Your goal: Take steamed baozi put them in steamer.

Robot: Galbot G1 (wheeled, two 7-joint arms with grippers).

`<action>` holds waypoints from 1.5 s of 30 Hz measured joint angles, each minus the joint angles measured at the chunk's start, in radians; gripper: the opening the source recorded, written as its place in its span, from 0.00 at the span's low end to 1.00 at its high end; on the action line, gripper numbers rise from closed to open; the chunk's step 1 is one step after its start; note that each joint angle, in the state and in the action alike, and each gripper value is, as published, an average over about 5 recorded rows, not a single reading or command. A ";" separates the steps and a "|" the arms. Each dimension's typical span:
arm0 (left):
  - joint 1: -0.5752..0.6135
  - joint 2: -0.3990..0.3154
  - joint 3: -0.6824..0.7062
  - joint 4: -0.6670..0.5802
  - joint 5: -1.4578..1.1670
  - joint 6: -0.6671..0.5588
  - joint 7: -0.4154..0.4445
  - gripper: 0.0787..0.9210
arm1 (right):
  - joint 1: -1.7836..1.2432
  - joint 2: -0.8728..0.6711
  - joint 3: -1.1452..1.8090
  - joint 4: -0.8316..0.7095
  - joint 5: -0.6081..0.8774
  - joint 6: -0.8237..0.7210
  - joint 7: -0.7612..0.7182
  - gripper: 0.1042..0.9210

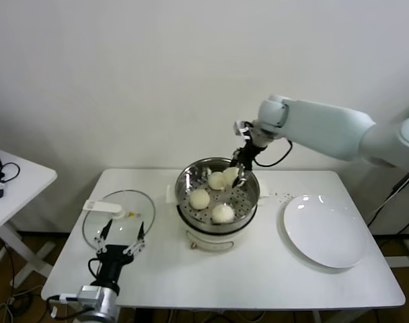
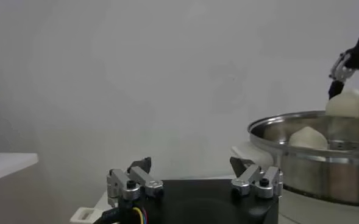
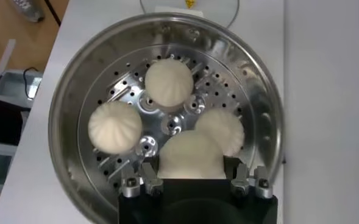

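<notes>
The steel steamer [image 1: 184, 180] stands mid-table on its white base. Three baozi lie on its perforated tray [image 1: 200, 198] [image 1: 222, 213] [image 1: 216, 180]. My right gripper [image 1: 235, 176] is shut on a fourth baozi [image 1: 231, 175] and holds it over the far right part of the tray. In the right wrist view this baozi [image 3: 191, 156] sits between the fingers, above the steamer [image 3: 69, 103], close to another baozi [image 3: 223, 129]. My left gripper [image 1: 122, 239] is open and empty, parked at the table's front left. The left wrist view shows the left gripper [image 2: 194, 173] and the steamer [image 2: 307, 170].
A flat glass lid [image 1: 117, 217] lies left of the steamer, just behind the left gripper. A white round plate [image 1: 325, 230] lies to the right. A small side table [image 1: 16, 178] stands at far left.
</notes>
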 measured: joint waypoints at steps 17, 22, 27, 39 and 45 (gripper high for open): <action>0.003 0.001 0.011 0.008 0.003 -0.005 0.002 0.88 | -0.052 -0.006 -0.036 -0.001 -0.017 -0.009 0.012 0.70; 0.003 0.001 0.014 0.011 0.004 -0.005 0.002 0.88 | -0.060 -0.015 -0.039 -0.003 -0.030 -0.009 0.014 0.71; 0.001 0.000 0.018 0.014 0.005 -0.005 0.001 0.88 | -0.069 -0.017 -0.038 -0.007 -0.040 -0.009 0.016 0.71; -0.003 -0.001 0.021 0.017 0.009 -0.005 0.001 0.88 | -0.075 -0.013 -0.029 -0.010 -0.042 -0.005 0.021 0.87; -0.005 -0.001 0.026 0.017 0.012 -0.005 0.000 0.88 | -0.060 -0.014 -0.026 -0.007 -0.024 -0.005 0.009 0.88</action>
